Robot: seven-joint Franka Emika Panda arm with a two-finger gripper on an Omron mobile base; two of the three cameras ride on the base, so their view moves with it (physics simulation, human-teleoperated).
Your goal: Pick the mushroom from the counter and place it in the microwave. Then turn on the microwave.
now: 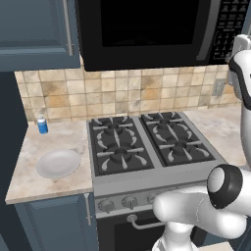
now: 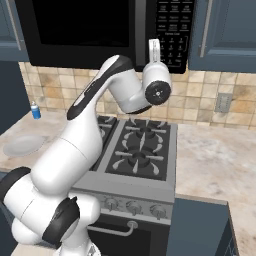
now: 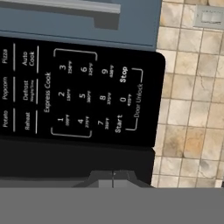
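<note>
Two marbled counter [image 1: 54,184] stretches flank the stove [image 1: 147,142].

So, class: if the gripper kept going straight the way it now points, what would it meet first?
Probably the microwave: the shut gripper faces its keypad, roughly near the Start button, though exact depth is unclear.

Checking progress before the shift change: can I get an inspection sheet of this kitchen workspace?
Surface: counter, marbled, either side of the stove.
Job's things: microwave door shut; keypad with Start and Stop buttons faces the hand camera; mushroom nothing seen.
Clutter: white plate, bare; blue bottle behind it.
End effector: end effector shut, holding nothing, close before the keypad.
Cables: nothing seen.
Surroundings: tiled backsplash, blue cabinets.
</note>
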